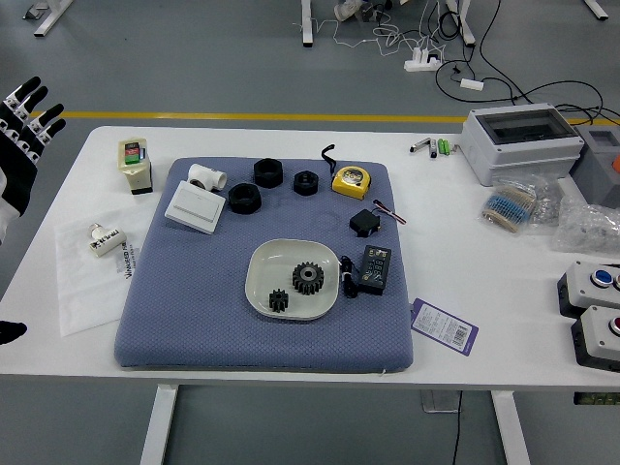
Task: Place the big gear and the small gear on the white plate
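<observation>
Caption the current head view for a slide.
Big gear and small gear on the white plate, with a robot hand open at the left edge.

Left hand — fingers outstretched, slightly spread

The white tabletop carries a blue pad, a plastic bag, purple-edged card, push-button boxes and windowed enclosure.

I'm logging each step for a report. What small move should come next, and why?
Probably ease the left hand away to rest, leaving the parts alone: the big gear and the small gear both lie on the white plate, and the hand is open, holding nothing.
</observation>
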Available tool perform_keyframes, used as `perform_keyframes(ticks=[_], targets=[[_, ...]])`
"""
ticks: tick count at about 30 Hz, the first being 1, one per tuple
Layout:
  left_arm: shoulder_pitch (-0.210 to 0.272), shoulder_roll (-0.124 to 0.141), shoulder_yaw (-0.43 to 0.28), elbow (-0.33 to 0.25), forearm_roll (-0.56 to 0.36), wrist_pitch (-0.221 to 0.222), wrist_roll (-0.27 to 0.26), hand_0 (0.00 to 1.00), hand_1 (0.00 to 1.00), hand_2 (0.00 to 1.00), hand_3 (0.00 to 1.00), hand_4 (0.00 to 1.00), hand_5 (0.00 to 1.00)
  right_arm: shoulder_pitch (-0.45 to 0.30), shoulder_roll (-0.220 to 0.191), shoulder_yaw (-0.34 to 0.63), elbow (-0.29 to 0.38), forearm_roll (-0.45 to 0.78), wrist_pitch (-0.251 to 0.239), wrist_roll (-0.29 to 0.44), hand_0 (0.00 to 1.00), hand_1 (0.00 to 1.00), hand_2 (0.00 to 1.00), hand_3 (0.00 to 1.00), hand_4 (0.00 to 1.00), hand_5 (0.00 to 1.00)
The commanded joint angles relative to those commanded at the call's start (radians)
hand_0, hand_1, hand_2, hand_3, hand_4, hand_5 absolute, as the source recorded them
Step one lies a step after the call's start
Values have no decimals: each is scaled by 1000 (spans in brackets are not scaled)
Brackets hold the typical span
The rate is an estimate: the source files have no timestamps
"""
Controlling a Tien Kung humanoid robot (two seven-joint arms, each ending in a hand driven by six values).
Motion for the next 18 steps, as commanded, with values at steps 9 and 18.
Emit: perform_keyframes(ticks=[9,18], targets=[[-4,0,-2,2,2,3,-1,897,878,998,926,998,998,5,0,7,0,0,0,0,619,641,736,544,740,699],[-4,0,-6,4,6,7,-3,895,878,996,926,998,998,7,0,9,-1,0,0,0,619,641,737,544,741,698]])
